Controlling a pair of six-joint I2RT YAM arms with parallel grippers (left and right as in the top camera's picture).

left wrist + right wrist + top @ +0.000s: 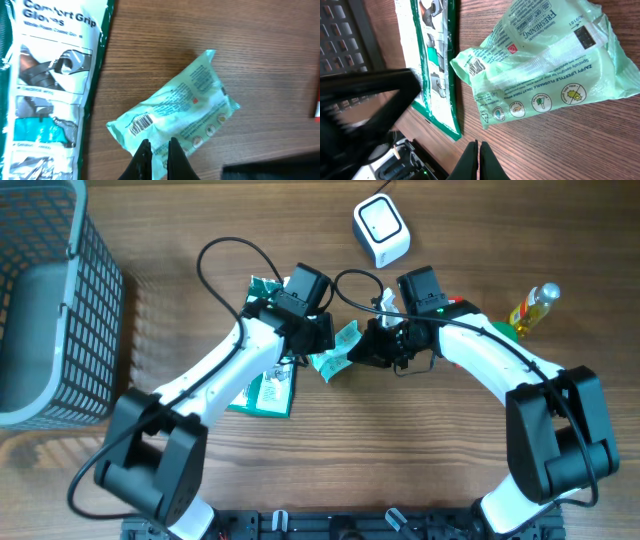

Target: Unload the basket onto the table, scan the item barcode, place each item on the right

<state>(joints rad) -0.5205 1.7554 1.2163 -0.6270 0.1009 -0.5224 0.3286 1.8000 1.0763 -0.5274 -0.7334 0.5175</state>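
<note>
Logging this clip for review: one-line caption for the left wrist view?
Shut left gripper at the edge of a mint wipes pouch, barcode up, beside a gloves pack.

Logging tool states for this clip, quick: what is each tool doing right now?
Left tool: closed, nothing held, tips over the edge of the wipes pack.
Right tool: closed, nothing held, over bare table near the pack.

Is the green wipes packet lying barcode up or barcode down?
Barcode up: the wipes packet shows its barcode to the left wrist camera above it.

Perhaps a shop checkout mock-up, white barcode scanner (pixel 381 230), grey basket (pixel 100 310), wooden table (pixel 400 450)
</note>
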